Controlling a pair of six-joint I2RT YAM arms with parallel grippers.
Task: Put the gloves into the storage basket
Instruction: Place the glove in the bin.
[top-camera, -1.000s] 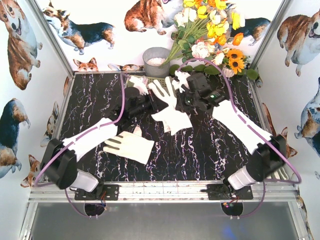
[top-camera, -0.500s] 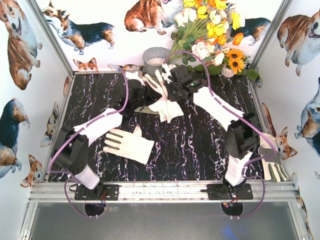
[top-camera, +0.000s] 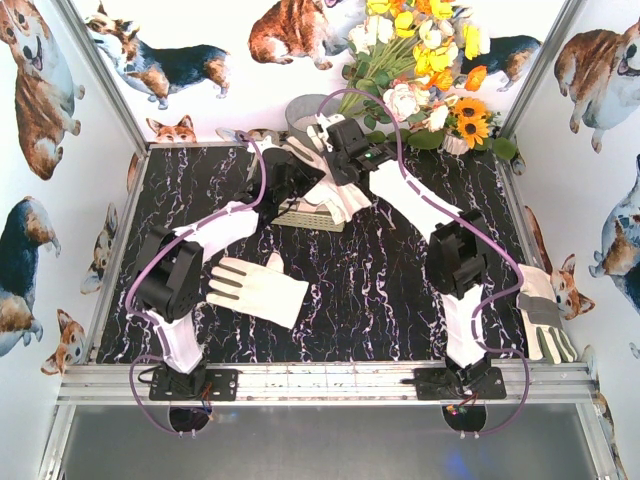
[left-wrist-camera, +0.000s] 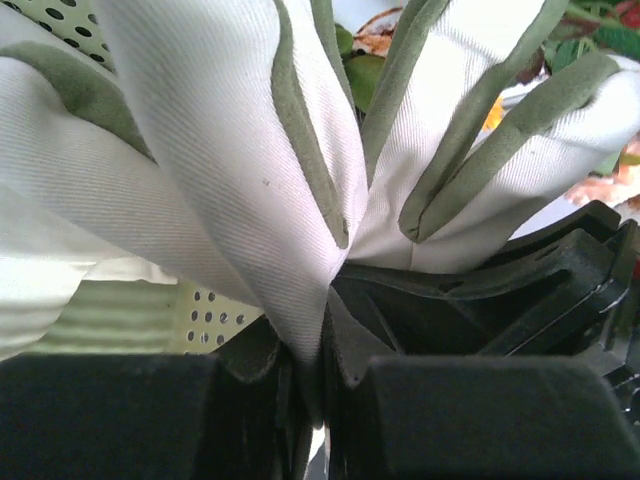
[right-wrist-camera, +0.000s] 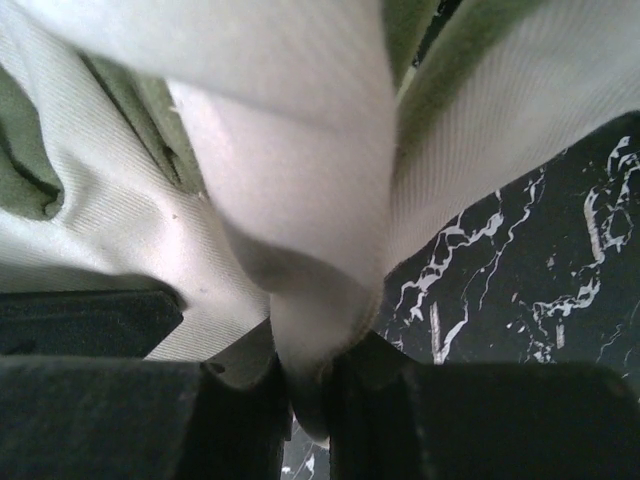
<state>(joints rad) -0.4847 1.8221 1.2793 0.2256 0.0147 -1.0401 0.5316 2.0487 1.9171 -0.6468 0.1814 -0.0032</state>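
Gloves (top-camera: 330, 195) of cream fabric with grey-green patches hang bunched at the far middle of the table, and both grippers have hold of them. On the left gripper (left-wrist-camera: 322, 385), the 2 pads are pressed together on a fold of cloth near where the glove fingers fan out, with almost no gap. The right gripper (right-wrist-camera: 312, 400) is likewise clamped on a pinch of cloth, with the black marbled table (right-wrist-camera: 520, 280) showing below. Whether the 2 grip 1 glove or 2 separate ones cannot be told. Just beneath the cloth lies the storage basket (top-camera: 310, 217), its pale perforated wall peeking out under the bundle. The pinch-and-lift hold probably lets the cloth dangle so it can drop inside the rim. Both arms stretch forward and meet there because the basket sits far from their bases. Further out, 1 loose glove (top-camera: 258, 290) lies flat on the near-left table, well apart from the basket, and 1 stray glove (top-camera: 540, 322) rests past the table's right edge; both await pickup
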